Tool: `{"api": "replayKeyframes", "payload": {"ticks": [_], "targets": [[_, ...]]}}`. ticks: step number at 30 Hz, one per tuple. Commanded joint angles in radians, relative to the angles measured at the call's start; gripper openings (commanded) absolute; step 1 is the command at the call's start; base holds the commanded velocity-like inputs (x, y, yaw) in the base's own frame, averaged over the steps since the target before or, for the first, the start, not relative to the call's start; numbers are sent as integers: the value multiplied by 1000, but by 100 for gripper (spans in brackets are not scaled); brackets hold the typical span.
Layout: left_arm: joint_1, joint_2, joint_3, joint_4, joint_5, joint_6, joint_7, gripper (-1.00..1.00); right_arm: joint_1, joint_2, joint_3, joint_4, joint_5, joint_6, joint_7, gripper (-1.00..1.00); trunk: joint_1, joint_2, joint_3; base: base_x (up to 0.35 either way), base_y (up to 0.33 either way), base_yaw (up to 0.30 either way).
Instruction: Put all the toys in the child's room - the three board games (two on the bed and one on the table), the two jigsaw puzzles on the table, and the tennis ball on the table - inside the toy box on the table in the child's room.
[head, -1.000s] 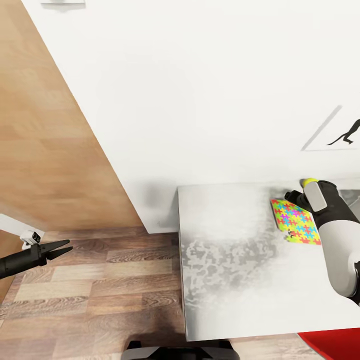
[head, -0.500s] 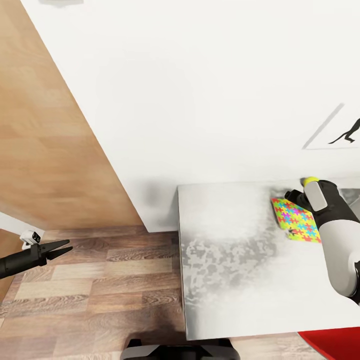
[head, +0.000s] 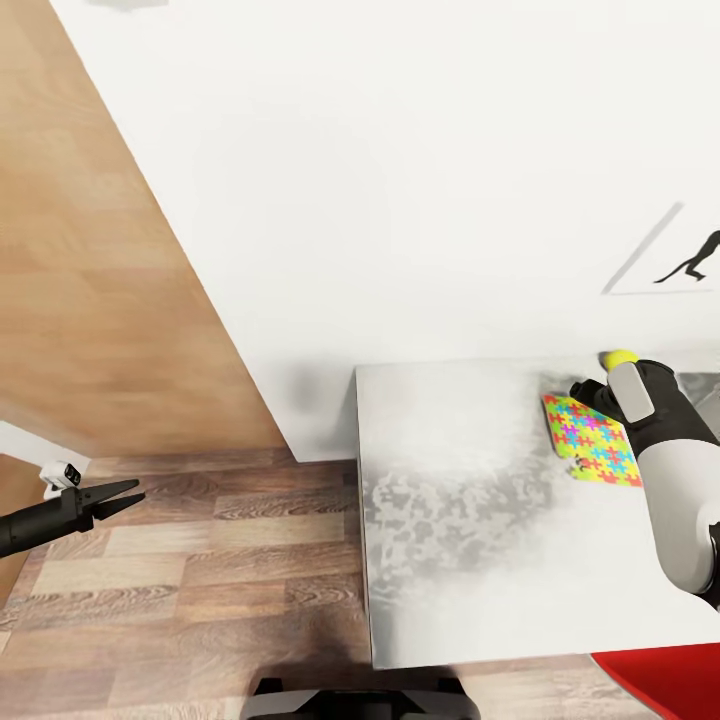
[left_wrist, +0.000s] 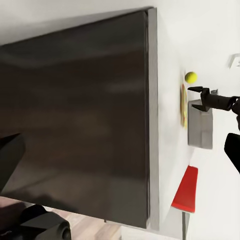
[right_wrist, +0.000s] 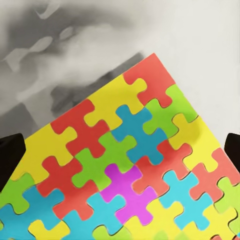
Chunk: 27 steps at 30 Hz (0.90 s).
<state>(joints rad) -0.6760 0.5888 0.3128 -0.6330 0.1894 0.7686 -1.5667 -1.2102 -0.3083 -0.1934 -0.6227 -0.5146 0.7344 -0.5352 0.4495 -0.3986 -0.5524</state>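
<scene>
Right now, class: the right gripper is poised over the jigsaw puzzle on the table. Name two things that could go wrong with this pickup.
1. The jigsaw puzzle lies flat on the table, so the open right gripper may slide over it without gripping.
2. The tennis ball sits close behind the gripper; a nudge might roll it away.

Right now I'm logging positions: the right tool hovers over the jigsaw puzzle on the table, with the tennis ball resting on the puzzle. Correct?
Not quite. The tennis ball lies on the table beyond the jigsaw puzzle, not on it, as the head view shows. The right tool does hover over the puzzle.
</scene>
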Motion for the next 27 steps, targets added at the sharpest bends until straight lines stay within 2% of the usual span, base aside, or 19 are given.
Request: {"api": "replayKeyframes", "payload": {"ticks": [1,27], "targets": [[0,0,0,0,-1,11,-4,100,0,0,0,0,-15,5,-9,100,1,-1,-2,-89,0,0],[-1,0,0,0,-1,11,-4,100,0,0,0,-1,-16,5,-8,100,1,-1,-2,-66,28,0]]}}
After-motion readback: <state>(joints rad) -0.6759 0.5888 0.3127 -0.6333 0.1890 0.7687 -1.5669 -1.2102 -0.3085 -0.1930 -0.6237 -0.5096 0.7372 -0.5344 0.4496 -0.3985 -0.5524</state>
